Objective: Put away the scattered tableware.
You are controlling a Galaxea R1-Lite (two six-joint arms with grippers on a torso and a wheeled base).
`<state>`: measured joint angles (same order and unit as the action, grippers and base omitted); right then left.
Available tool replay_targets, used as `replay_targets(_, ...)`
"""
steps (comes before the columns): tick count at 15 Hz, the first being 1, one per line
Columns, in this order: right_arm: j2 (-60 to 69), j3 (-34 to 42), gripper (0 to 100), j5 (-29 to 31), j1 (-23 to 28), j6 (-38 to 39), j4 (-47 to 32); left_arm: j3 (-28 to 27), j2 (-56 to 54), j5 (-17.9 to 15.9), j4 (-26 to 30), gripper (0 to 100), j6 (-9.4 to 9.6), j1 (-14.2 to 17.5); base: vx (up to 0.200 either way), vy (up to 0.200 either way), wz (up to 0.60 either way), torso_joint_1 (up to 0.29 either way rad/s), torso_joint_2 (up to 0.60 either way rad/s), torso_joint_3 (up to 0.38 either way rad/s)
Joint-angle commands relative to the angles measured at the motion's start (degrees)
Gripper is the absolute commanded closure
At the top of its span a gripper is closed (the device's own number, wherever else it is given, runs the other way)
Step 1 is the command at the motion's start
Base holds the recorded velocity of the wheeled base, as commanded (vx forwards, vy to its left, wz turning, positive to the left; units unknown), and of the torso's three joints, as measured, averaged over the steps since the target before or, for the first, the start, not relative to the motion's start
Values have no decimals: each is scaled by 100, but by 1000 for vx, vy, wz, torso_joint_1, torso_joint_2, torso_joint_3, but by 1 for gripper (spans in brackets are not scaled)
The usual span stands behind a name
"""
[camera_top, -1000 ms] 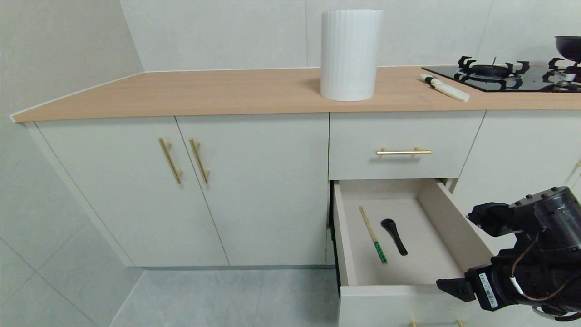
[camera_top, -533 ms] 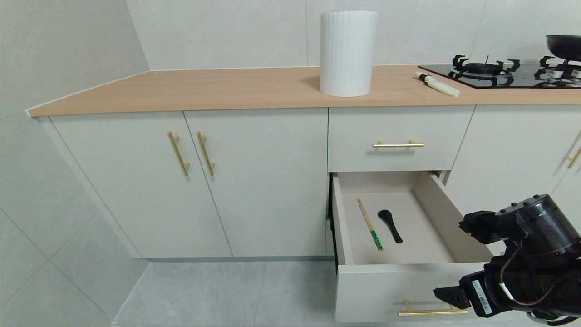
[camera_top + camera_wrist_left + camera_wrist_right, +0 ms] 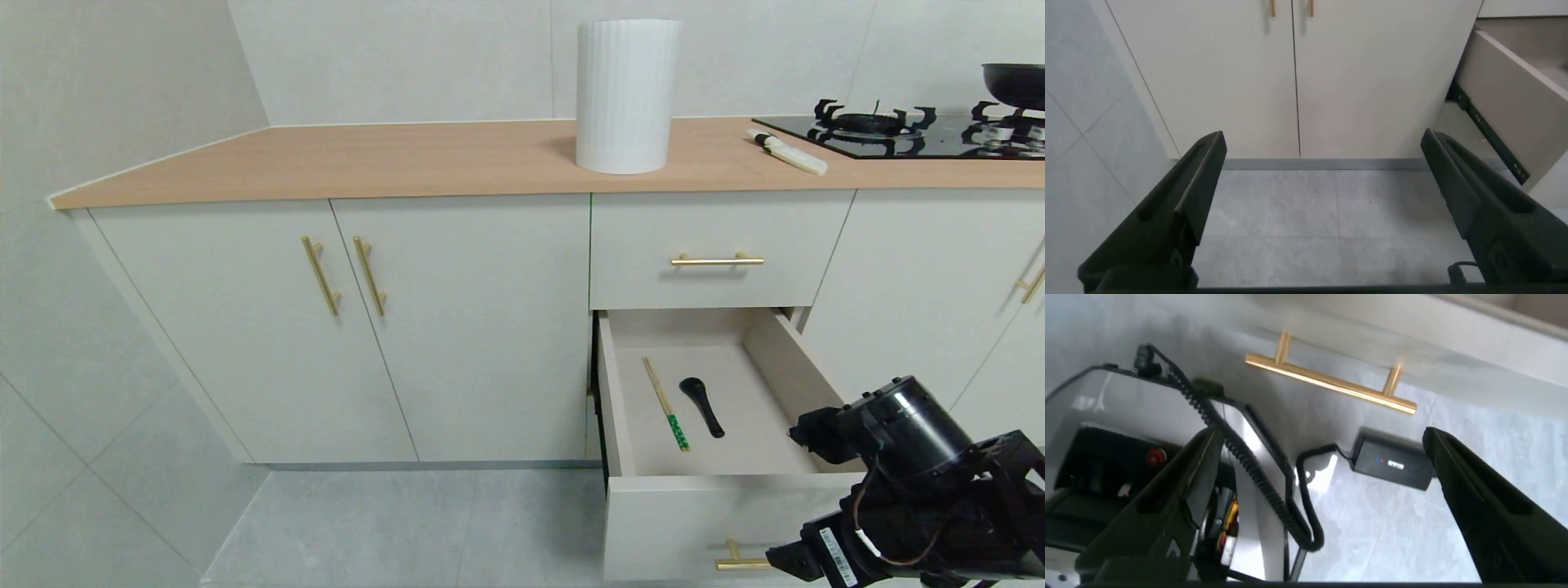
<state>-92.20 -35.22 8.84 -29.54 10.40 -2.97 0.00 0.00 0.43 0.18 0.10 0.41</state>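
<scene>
No legible text; white barcode sticker (image 3: 834, 545) on right arm (image 3: 906, 433) — print too small to read

You face a wood counter (image 3: 367, 159) over pale cabinets (image 3: 245, 343) with gold handles (image 3: 320, 276). Light grey tiled walls (image 3: 392, 57) meet in a corner on your left. A grey tiled floor (image 3: 367, 531) runs below; a black hob (image 3: 939, 145) sits at the counter's right end.

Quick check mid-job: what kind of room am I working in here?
Most likely a home kitchen: a gas hob set into a wooden countertop, pale cabinets with brass handles below, and an open drawer holding chopsticks and a black spoon.
</scene>
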Motion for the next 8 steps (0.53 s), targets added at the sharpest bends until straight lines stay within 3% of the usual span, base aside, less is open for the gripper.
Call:
replay_targets(1,-308,-20,0,13,9,68,78,0,9,1,-1,0,-1,2,0,0,0,0,0,0)
replay_targets(8,-712,-205,0,329,132,569,473,0,9,1,-1,0,-1,2,0,0,0,0,0,0)
